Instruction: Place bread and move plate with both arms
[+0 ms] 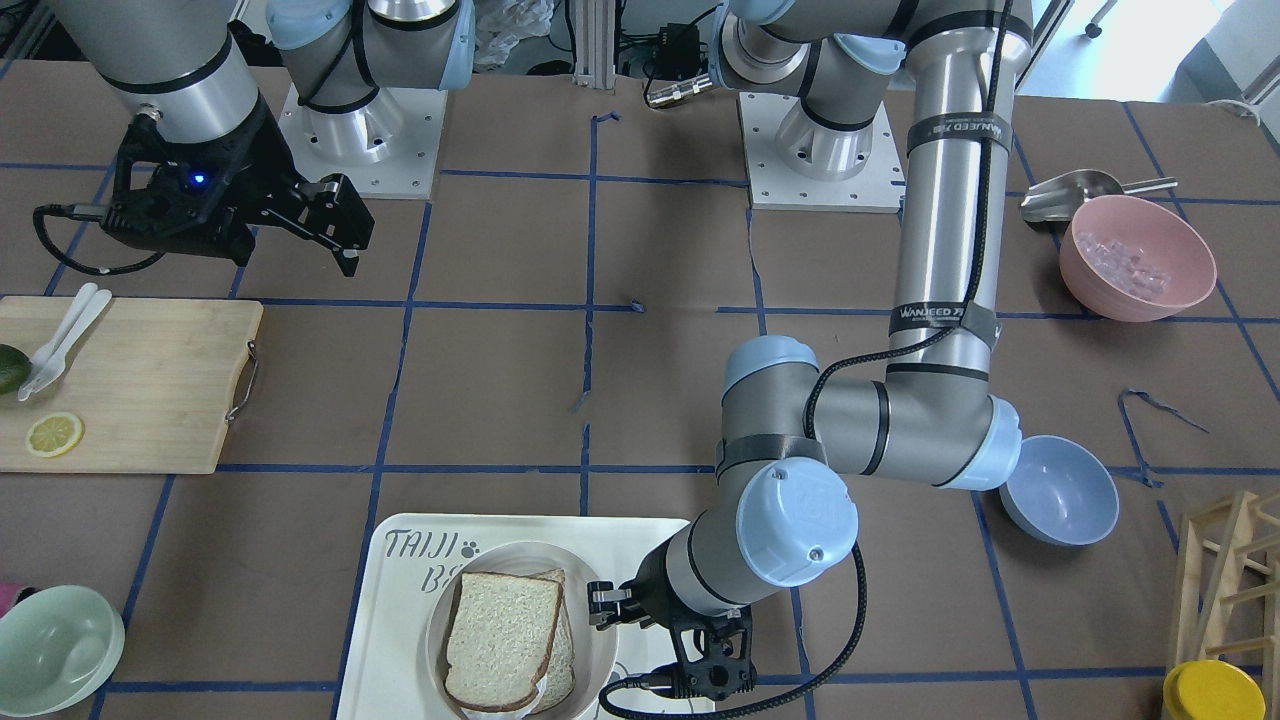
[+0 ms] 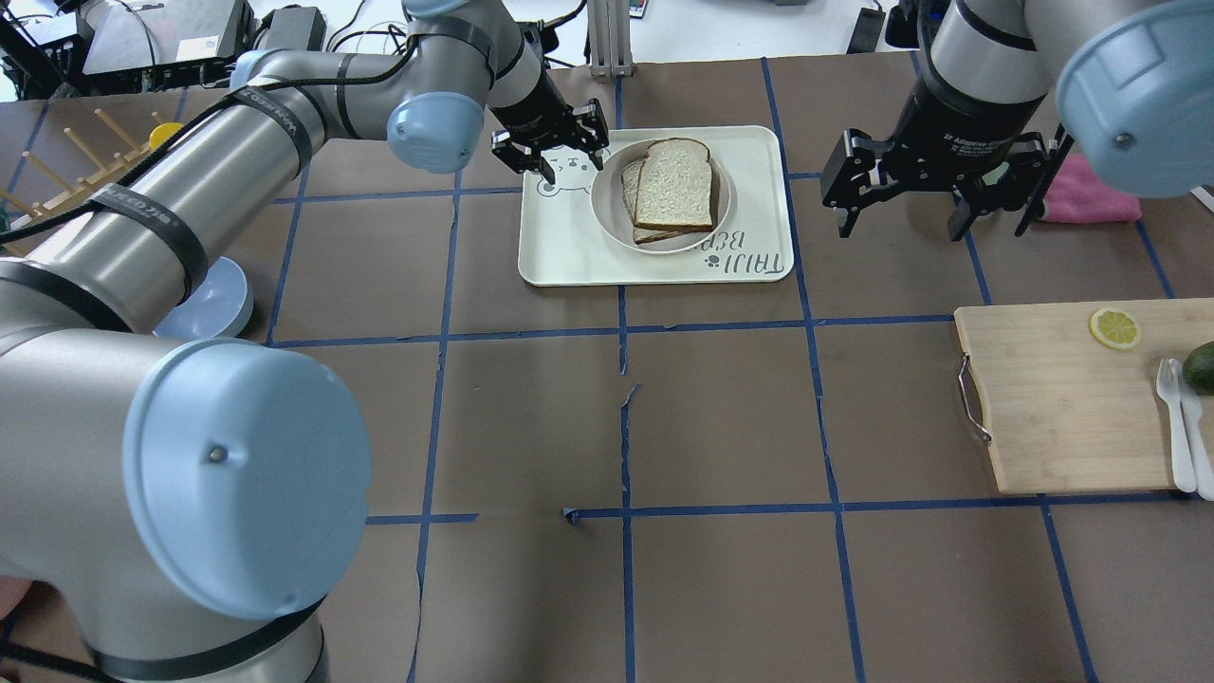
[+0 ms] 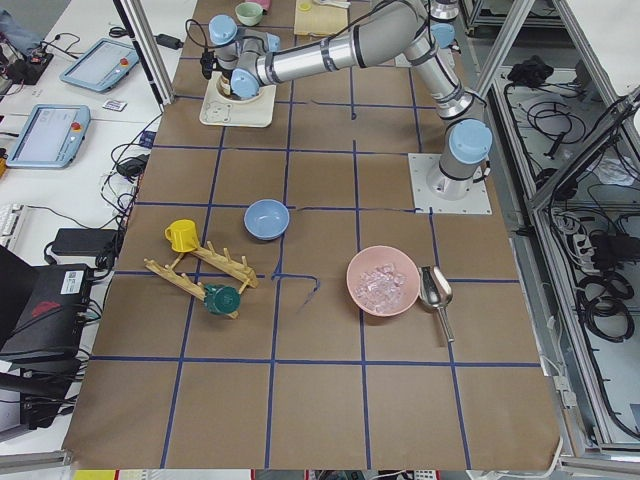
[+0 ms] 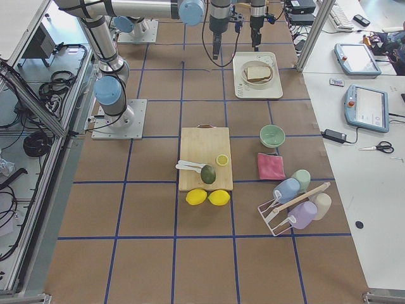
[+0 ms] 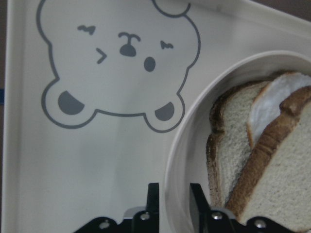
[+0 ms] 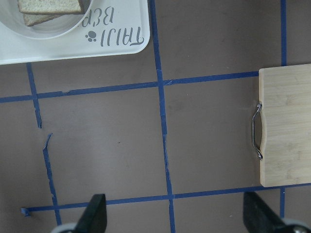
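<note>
The bread (image 2: pixel 674 182), a large dark-crusted slice, lies in the round cream plate (image 2: pixel 607 204) on top of a smaller slice (image 2: pixel 629 190). The plate stands on the bear-print tray (image 2: pixel 569 247). My left gripper (image 2: pixel 550 152) is at the plate's left rim. In the left wrist view its fingers (image 5: pixel 153 204) stand close together astride the plate rim (image 5: pixel 180 160), next to the bread (image 5: pixel 286 184). My right gripper (image 2: pixel 901 223) is open and empty, hovering over the table right of the tray. It also shows in the front view (image 1: pixel 350 225).
A wooden cutting board (image 2: pixel 1053 398) with a lemon slice (image 2: pixel 1114 328), an avocado and white cutlery lies at the right. A pink cloth (image 2: pixel 1091 199) is behind the right gripper. A blue bowl (image 2: pixel 213 304) and a wooden rack (image 1: pixel 1230 570) are at the left.
</note>
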